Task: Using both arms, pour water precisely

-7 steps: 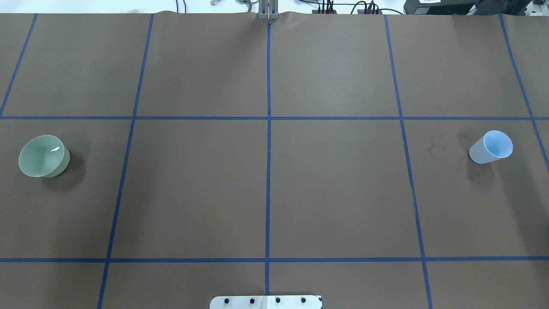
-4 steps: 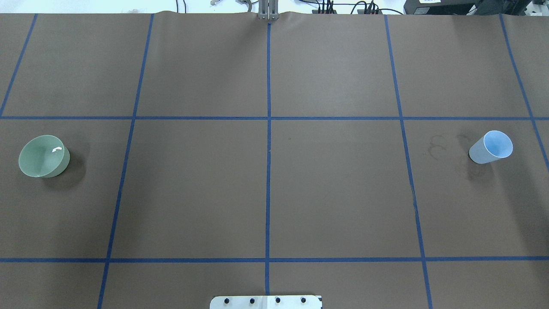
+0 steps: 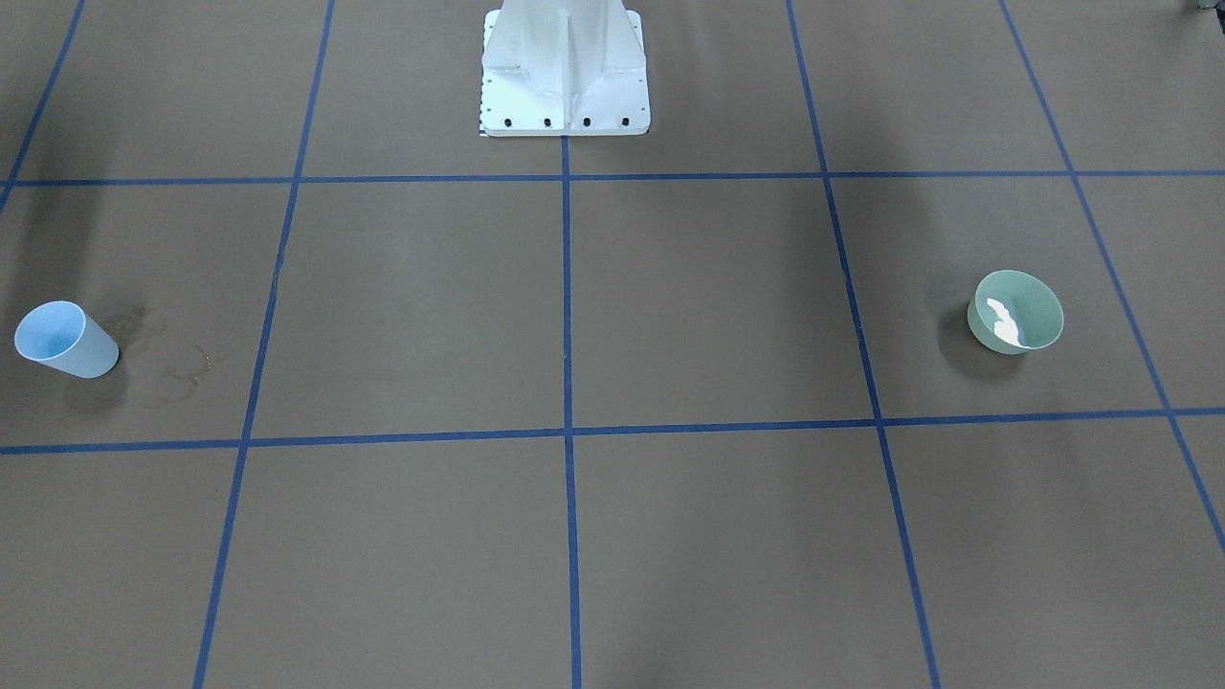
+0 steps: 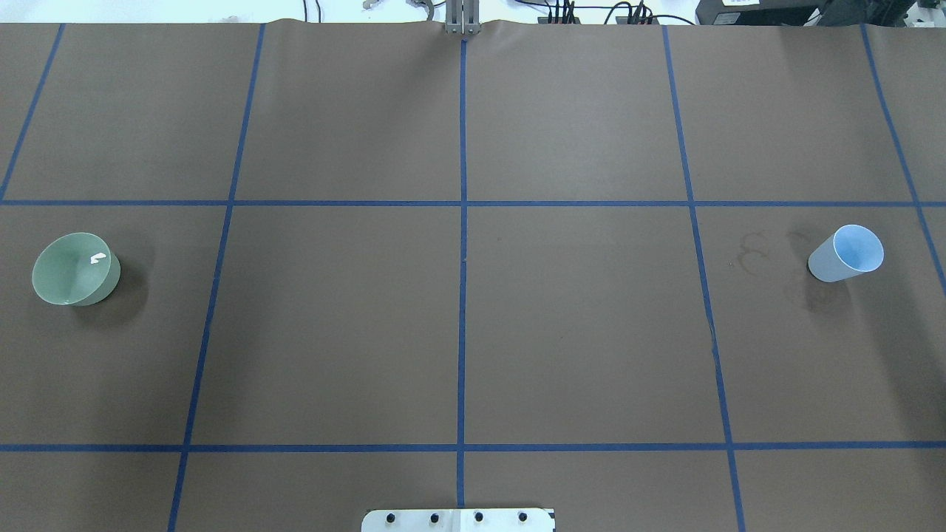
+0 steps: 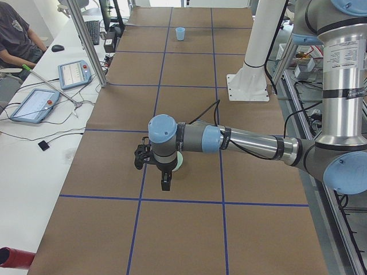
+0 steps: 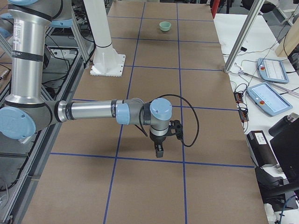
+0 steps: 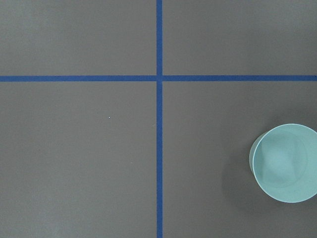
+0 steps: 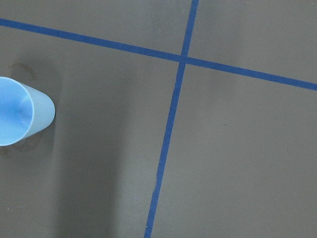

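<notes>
A green bowl stands at the table's left. It also shows in the front view, the left wrist view and far off in the right side view. Water shows in it as a white glint. A light blue cup stands at the right. My left gripper hangs beside the bowl, high above the table. My right gripper hangs high near the cup, which is hidden there. I cannot tell whether either gripper is open or shut.
The white bolted pedestal stands at the table's robot side. Faint dried ring stains lie beside the blue cup. Blue tape lines grid the brown table. Metal posts, tablets and a seated operator are along the far side.
The white glint of water in the green bowl has changed shape slightly. The bowl and the cup have not moved.
</notes>
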You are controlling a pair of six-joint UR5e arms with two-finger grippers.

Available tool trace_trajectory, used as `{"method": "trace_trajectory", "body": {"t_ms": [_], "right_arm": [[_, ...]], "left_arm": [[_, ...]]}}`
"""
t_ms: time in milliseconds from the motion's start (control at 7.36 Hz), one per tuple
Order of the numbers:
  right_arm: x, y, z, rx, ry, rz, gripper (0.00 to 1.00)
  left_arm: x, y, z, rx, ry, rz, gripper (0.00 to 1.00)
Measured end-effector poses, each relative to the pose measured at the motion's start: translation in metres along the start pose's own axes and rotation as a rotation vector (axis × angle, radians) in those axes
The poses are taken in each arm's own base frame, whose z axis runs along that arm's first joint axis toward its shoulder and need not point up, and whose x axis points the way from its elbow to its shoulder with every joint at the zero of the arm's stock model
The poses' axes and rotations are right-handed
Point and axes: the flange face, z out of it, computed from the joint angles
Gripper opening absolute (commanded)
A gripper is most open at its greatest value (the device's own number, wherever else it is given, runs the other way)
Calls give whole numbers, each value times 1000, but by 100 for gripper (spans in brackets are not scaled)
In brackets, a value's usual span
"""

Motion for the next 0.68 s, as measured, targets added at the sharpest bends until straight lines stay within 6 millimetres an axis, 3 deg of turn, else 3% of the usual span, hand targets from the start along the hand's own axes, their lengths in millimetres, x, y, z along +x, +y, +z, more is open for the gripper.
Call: {"method": "trace_trajectory", "body": {"t_ms": [679], "right_arm": [[1, 0, 1, -3, 0, 3, 100]], "left_arm": [[-3, -1, 3, 3, -1, 0, 100]]}}
